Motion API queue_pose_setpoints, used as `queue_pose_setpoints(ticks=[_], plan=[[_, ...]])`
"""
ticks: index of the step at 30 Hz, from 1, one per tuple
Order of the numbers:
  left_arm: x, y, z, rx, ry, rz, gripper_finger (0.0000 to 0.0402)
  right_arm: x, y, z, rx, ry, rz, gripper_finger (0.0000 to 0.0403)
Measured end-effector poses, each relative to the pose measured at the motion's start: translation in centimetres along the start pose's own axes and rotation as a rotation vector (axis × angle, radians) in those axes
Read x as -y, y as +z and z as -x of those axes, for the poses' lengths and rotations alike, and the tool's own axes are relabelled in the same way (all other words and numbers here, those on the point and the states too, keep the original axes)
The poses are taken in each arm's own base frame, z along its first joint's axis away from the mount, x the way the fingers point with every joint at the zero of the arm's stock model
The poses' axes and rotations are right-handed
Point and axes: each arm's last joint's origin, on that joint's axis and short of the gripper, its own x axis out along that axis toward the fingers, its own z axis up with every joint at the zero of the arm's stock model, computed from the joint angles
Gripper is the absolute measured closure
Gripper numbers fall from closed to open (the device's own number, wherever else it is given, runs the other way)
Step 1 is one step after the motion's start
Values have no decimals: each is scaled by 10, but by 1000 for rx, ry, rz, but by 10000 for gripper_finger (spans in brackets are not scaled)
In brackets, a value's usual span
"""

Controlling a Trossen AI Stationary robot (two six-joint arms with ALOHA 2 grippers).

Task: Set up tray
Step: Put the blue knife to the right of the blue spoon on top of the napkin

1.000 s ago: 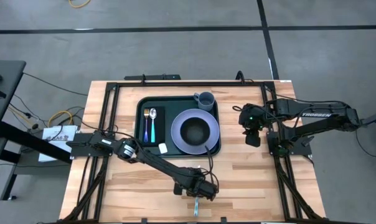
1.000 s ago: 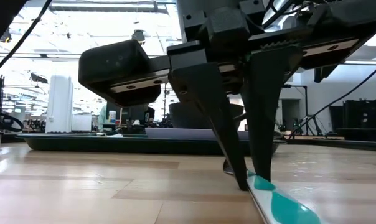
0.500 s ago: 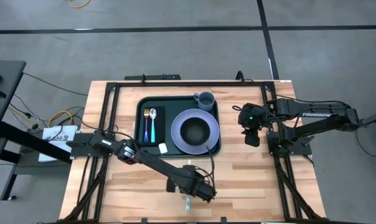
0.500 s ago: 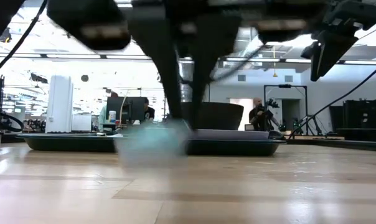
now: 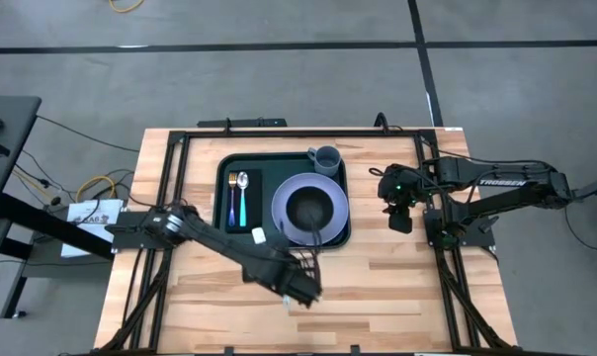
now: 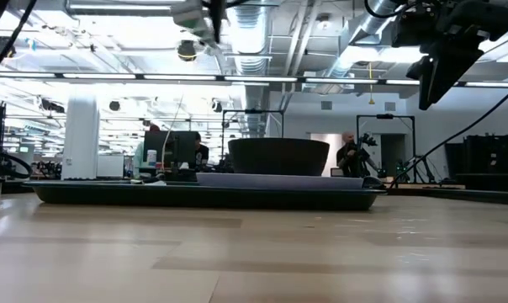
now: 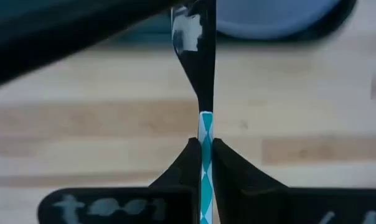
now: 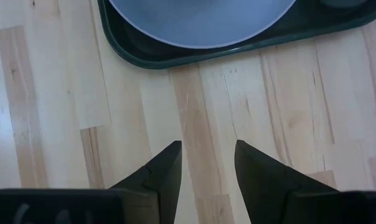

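The dark green tray (image 5: 221, 170) lies at the table's far middle, and its rim shows in the low view (image 6: 111, 194). It holds a lavender plate (image 5: 330, 188) with a dark bowl (image 5: 308, 209), a grey cup (image 5: 324, 158), and cutlery on a black napkin (image 5: 253, 198). My left gripper (image 5: 298, 285) hovers just near of the tray, shut on a utensil with a teal-and-white handle (image 7: 205, 124) and a metal head (image 7: 194, 56). My right gripper (image 5: 401, 214) waits open to the tray's right, above bare wood (image 8: 206, 152). My left gripper pinches the utensil's teal-and-white handle (image 7: 205, 127) between its two fingers (image 7: 187, 163). The handle runs along the fingers. The metal head sticks out ahead of them toward the tray. The utensil is lifted clear of the table.
A small white object (image 5: 259, 234) sits at the tray's near rim. Black frame rails (image 5: 176, 178) run along the table's left and right sides. Bare wood lies between the tray and the table's near edge (image 5: 378, 297). People and equipment stand in the room beyond (image 6: 351, 156).
My left gripper has risen from the table's near edge and moved left and far, toward the tray. The teal-handled utensil, which lay on the wood a second ago, has come up with it and is now clear of the table. The right arm has kept still.
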Motion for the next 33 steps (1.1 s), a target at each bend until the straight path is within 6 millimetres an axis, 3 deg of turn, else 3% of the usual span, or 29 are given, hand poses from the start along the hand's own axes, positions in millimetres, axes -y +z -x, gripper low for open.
queue_pose_setpoints(ticks=[8, 12, 16, 22, 29, 33], plan=[[-26, 59, 4, 52, 76, -23, 401, 0, 0, 0, -3, 0, 0, 265], [-50, 94, -10, 35, 187, -57, 401, 0, 0, 0, 0, 0, 0, 265], [-74, 129, -22, 20, 174, -69, 401, 0, 0, 0, 0, 0, 0, 265], [-102, 175, -57, -10, 87, -77, 401, 0, 0, 0, 0, 0, -2, 265], [-115, 223, -106, -62, 25, -129, 401, 0, 0, 0, 0, 0, -91, 265], [-128, 248, -122, -90, 46, -144, 401, 0, -1, 0, -10, 0, -160, 265]])
